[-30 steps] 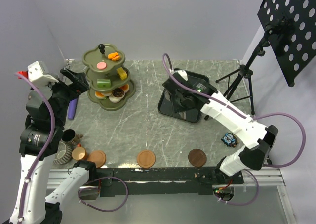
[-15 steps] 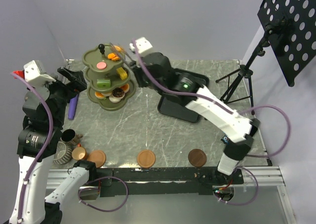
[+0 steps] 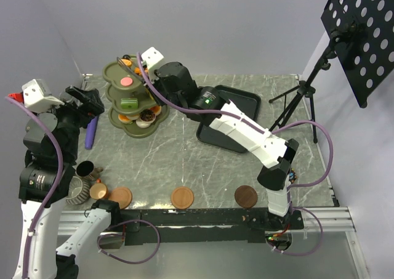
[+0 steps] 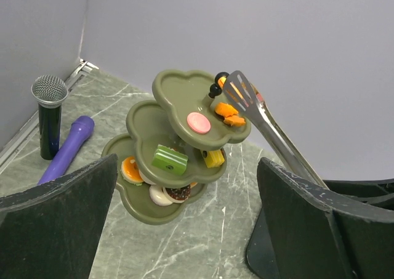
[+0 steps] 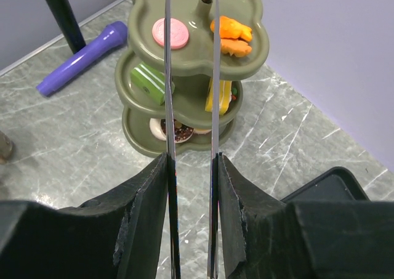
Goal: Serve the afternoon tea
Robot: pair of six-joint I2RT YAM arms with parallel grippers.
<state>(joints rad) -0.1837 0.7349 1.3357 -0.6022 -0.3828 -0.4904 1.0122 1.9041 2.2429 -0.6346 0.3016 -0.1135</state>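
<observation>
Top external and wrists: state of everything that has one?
three-tier stand, upright, pastries on every tier
metal tongs, held, tips over top tier
right tool, shut on metal tongs
left tool, open, holding nothing
cups, grouped near left, none on a saucer
saucers, flat, bare

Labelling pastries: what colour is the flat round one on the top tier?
Pink pastry; left wrist view.
</observation>
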